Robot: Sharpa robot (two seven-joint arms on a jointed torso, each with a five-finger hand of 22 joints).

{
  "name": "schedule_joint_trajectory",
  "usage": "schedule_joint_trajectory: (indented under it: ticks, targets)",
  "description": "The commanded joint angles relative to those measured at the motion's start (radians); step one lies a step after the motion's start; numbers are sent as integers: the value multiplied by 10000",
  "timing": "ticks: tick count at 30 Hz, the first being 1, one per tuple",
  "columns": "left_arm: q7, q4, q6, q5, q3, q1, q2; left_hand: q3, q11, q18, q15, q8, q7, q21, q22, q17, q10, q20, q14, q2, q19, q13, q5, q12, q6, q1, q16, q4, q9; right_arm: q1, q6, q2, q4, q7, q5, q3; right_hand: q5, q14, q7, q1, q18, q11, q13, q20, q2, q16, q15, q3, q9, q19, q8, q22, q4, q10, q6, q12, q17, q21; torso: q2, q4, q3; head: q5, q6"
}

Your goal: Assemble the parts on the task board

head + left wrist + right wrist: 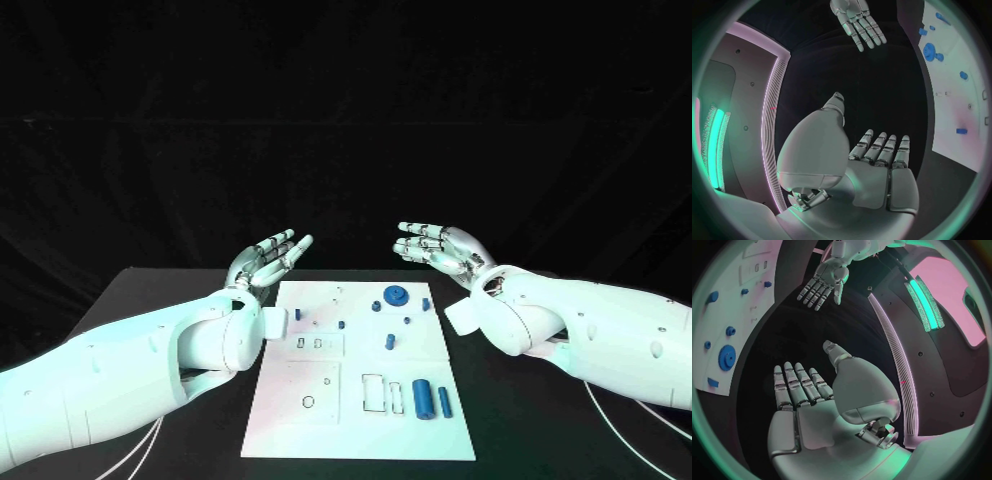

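— What does the scene on the black table (159, 290) show?

— Two white robot arms raised over the far end of the white board (364, 400), palms facing each other. The left hand (268, 256) hovers beyond the board's far left corner, the right hand (441, 247) beyond its far right corner.

— And the fingers?

— Both hands hold nothing. The wrist views show each palm flat, fingers (879, 147) stretched out side by side, thumb set apart; the right hand's fingers (797, 382) lie the same way.

— Where are the blue pieces?

— All on the board, well apart from both hands. A round blue gear (395, 294) sits near the far edge, with small blue pegs (375, 307) beside it. A short blue pin (389, 341) lies at mid-board. A thick blue cylinder (423, 397) and a thinner blue rod (444, 402) lie side by side near the front right corner.
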State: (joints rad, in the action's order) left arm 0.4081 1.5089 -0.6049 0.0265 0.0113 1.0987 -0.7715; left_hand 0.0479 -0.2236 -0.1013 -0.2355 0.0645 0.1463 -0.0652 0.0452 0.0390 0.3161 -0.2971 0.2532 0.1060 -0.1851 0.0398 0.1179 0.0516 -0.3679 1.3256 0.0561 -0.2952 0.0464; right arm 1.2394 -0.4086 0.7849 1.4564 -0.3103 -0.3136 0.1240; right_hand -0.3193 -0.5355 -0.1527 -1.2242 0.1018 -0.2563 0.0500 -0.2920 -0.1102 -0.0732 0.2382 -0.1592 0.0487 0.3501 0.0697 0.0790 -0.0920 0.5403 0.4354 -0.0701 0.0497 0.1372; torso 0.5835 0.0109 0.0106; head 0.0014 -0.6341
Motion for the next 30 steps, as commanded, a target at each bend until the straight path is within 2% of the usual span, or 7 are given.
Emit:
schedule_joint_trajectory:
  ticks: [1,6,10,15,17,24,30]
  targets:
    - [382,223,296,-22,23,83,-168,126,-112,21,-125,240,1086,-415,211,134,1339,10,1230,-178,-930,111,-92,264,-1091,232,337,13,110,107,-243,62,-10,-162,-1712,-3,424,-3293,-1089,-598,612,364,140,17,242,-372,-421,-477,142,2696,344,509,-673,3315,2765,-327,155,1260,205,-14,10,-44,8]
    - [440,555,344,-163,31,204,-494,135,-183,105,111,591,992,-1381,620,308,3884,21,3756,-347,-3127,230,-121,683,-3050,600,879,73,237,313,-299,175,-45,-35,-2541,-5,656,-4098,-950,-738,804,540,132,52,469,-353,-646,-751,171,3416,364,548,-958,4039,4078,-240,150,1566,408,-71,15,-82,36]
    - [414,843,458,-280,39,317,-783,99,18,-48,356,809,999,-1985,815,419,5095,53,5191,-417,-4446,284,-137,854,-4393,869,1173,142,301,501,-276,232,-142,139,-3334,-6,718,-4785,-861,-758,815,707,125,201,630,-388,-849,-1042,176,3999,339,610,-1136,4625,4724,-154,144,1858,629,-102,17,-125,113]
    - [291,1287,815,-456,46,489,-1167,-21,330,-629,739,989,840,-2561,971,642,6105,93,6505,-507,-5542,367,-151,1088,-5102,1115,1577,253,302,737,168,244,-341,789,-5346,-13,635,-5906,-626,-660,832,1003,159,609,925,-569,-1214,-1439,203,4887,368,847,-1317,5591,5420,-76,249,2486,928,-118,51,-213,175]
    - [207,1541,1092,-514,49,569,-1351,-76,400,-756,830,1023,784,-2701,1008,714,6338,96,6804,-527,-5790,385,-153,1107,-5266,1164,1652,287,295,839,442,224,-408,1236,-6655,-16,516,-6312,-490,-689,816,1152,183,827,1051,-637,-1391,-1488,234,5287,459,1080,-1397,6057,5797,-84,337,2942,1103,-129,74,-283,232]
    - [32,2257,1642,-643,78,700,-1755,-218,582,-839,1054,1050,624,-3091,1114,934,6899,235,7564,-584,-6421,408,-153,1062,-5671,1327,1742,409,275,1010,944,71,-464,2544,-9881,-30,470,-7666,-191,-599,806,1490,275,1297,1403,-1061,-1863,-1238,255,5968,441,1851,-1317,6835,6339,10,887,4252,1506,-189,115,-380,379]
    - [-55,2687,1775,-671,125,801,-1973,-251,634,-838,1106,1056,579,-3175,1134,999,7068,288,7727,-612,-6540,421,-153,1051,-5794,1369,1738,436,278,1057,1195,-185,-561,3426,-11724,-36,338,-9062,-40,-382,828,1602,285,1622,1798,-1917,-2201,-1014,230,6813,248,2396,-1074,6530,6300,47,1636,5202,1766,-254,124,-437,419]
